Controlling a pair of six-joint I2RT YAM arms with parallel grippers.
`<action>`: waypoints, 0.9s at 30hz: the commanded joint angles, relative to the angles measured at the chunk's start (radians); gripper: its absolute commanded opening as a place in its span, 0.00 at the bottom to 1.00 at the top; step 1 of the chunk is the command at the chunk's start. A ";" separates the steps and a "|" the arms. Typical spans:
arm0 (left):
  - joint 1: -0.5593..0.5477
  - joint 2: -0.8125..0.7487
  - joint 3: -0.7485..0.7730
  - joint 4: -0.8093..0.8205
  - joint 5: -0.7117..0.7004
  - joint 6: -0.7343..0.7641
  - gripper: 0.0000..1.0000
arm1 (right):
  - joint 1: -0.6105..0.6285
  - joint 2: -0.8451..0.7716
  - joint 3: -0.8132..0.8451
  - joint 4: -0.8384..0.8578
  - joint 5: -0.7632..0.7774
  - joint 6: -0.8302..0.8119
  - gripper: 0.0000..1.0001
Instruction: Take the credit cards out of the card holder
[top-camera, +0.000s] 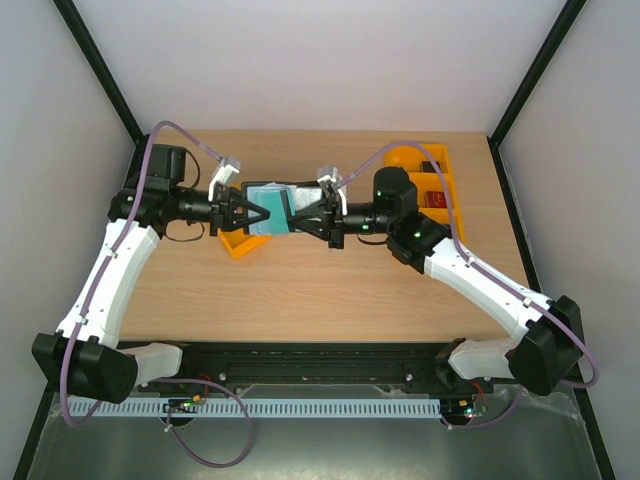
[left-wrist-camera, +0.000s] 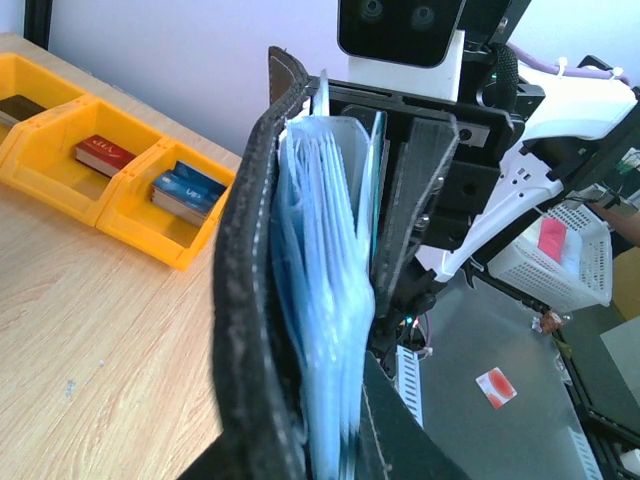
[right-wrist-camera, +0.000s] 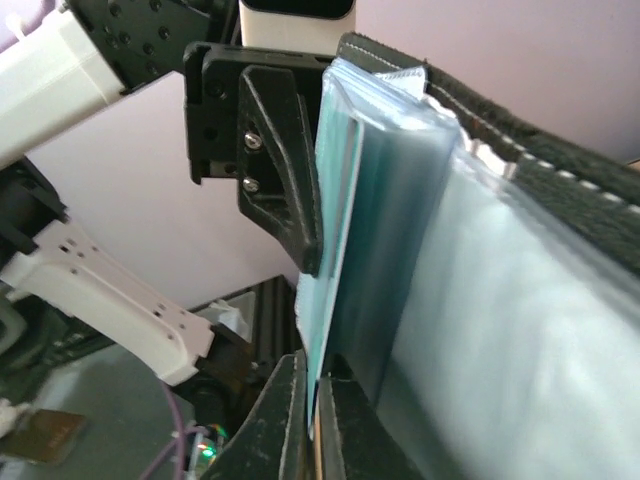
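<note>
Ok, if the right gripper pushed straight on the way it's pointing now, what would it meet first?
The card holder: the right gripper pinches a credit card at its open edge. Beyond it, the left gripper faces head-on, gripping the holder's far side; depth is unclear.

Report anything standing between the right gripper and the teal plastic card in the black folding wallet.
Nothing visible. The right gripper pinches the edge of the teal plastic card, which sits in a clear sleeve of the black folding wallet. The left gripper holds the wallet's far side.
</note>
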 joint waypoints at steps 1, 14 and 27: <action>0.019 -0.022 -0.008 0.047 0.007 -0.005 0.02 | 0.011 -0.004 0.035 -0.047 -0.036 -0.032 0.02; 0.023 -0.035 -0.027 0.078 -0.014 -0.038 0.02 | -0.161 -0.133 -0.033 -0.134 0.186 0.003 0.02; 0.040 -0.029 -0.067 0.207 -0.150 -0.194 0.02 | -0.346 -0.155 0.023 -0.312 0.165 -0.026 0.02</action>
